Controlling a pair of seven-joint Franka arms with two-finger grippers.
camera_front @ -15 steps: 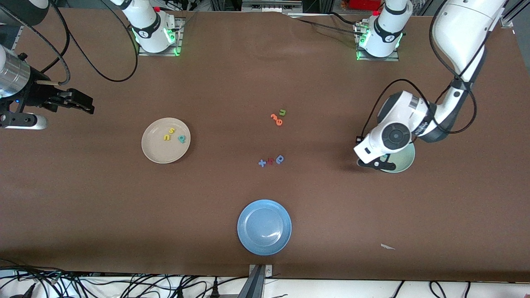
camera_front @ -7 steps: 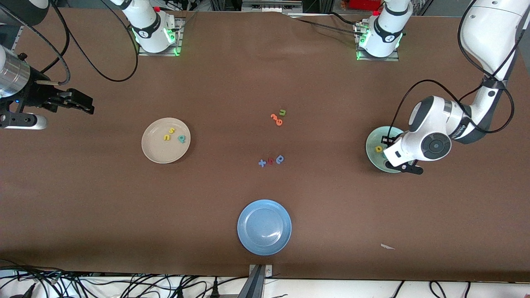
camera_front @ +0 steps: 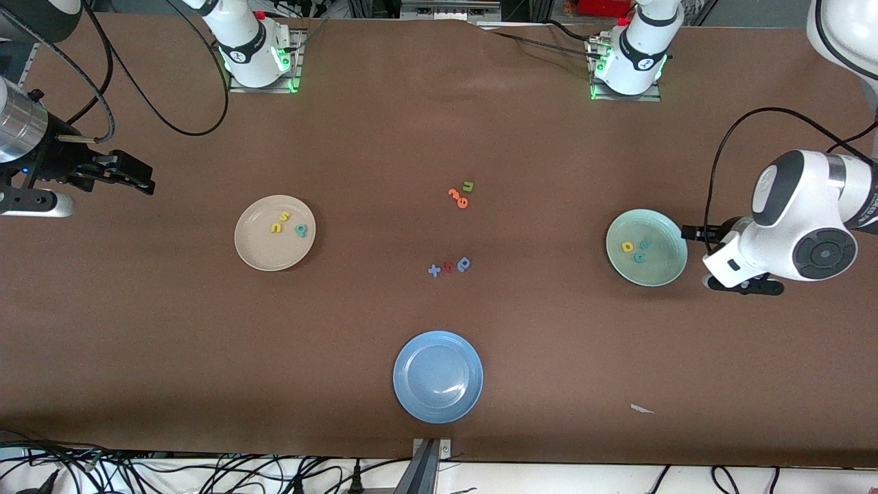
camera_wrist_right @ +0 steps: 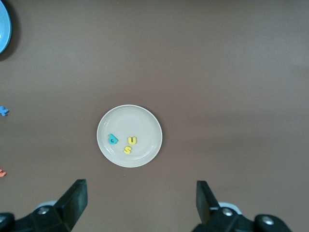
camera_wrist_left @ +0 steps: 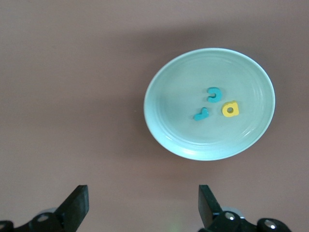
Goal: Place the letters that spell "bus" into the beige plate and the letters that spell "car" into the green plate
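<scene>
Brown worktop [camera_front: 439,123], mostly bare, with wide free lanes between the three plates.

Beige plate [camera_front: 275,232] toward the right arm's end, holding yellow "u" [camera_front: 276,227], yellow "s" [camera_front: 284,217] and teal "b" [camera_front: 300,230], all inside the rim and close together. Same plate in the right wrist view [camera_wrist_right: 129,136], ringed by bare brown surface on every side.

Green plate [camera_front: 647,248] toward the left arm's end, holding yellow "a" [camera_front: 627,247], teal "c" [camera_front: 639,258] and teal "r" [camera_front: 645,243], clustered near the middle, well clear of the rim. In the left wrist view the plate [camera_wrist_left: 209,103] shows whole, with its three letters together and a bare margin inside the rim.

Left gripper [camera_front: 737,283] just beside the green plate's rim toward the worktop's end, over bare surface, jaws spread wide and holding nothing; dark fingertips [camera_wrist_left: 77,205] far apart in its wrist view.

Right gripper [camera_front: 140,178] waiting over the worktop's edge at the right arm's end, well apart from the beige plate, jaws spread and empty.

Near the centre, an olive-green "u" [camera_front: 468,186] close to two orange letters [camera_front: 457,197]; nearer the front camera, a row of a blue plus [camera_front: 433,270], a red letter [camera_front: 448,267] and a blue letter [camera_front: 464,263]. Blue plate [camera_front: 437,376] empty, near the front edge. White scrap [camera_front: 642,409] near that edge too, toward the left arm's end.
</scene>
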